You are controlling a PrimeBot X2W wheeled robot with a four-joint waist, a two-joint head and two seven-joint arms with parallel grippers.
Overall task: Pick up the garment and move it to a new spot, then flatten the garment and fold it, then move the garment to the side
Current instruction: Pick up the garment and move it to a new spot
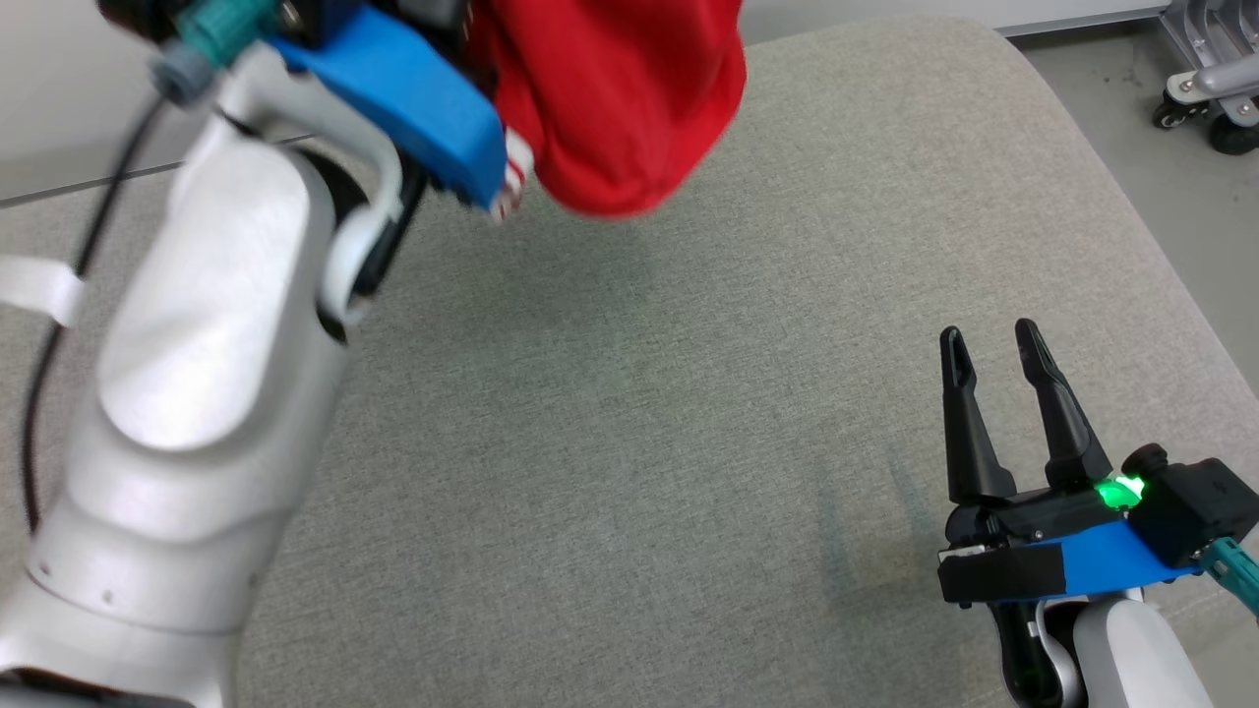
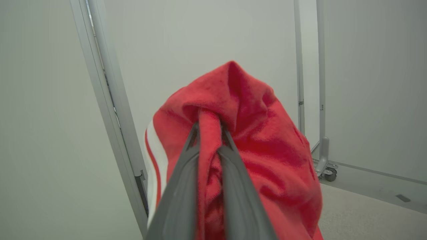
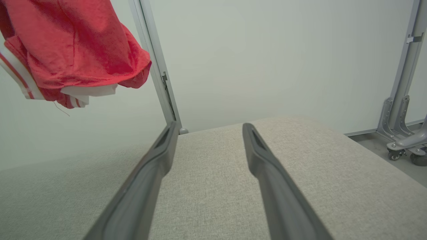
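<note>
Garment (image 1: 610, 98) hangs bunched from the raised left arm (image 1: 197, 344), left jaws clamped on it, top cropped; right jaws held low, apart.

Test lab w/ white partition panels (image 3: 267, 50), wheeled alu frames (image 3: 395, 126), padded bench (image 1: 689, 442).

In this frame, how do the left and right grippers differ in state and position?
The left gripper is shut on the red garment; the right gripper stands open, holding nothing. The left gripper is high at the head view's top left, with the garment hanging clear of the grey surface; the right gripper sits low at the lower right. Both have long dark fingers.
</note>
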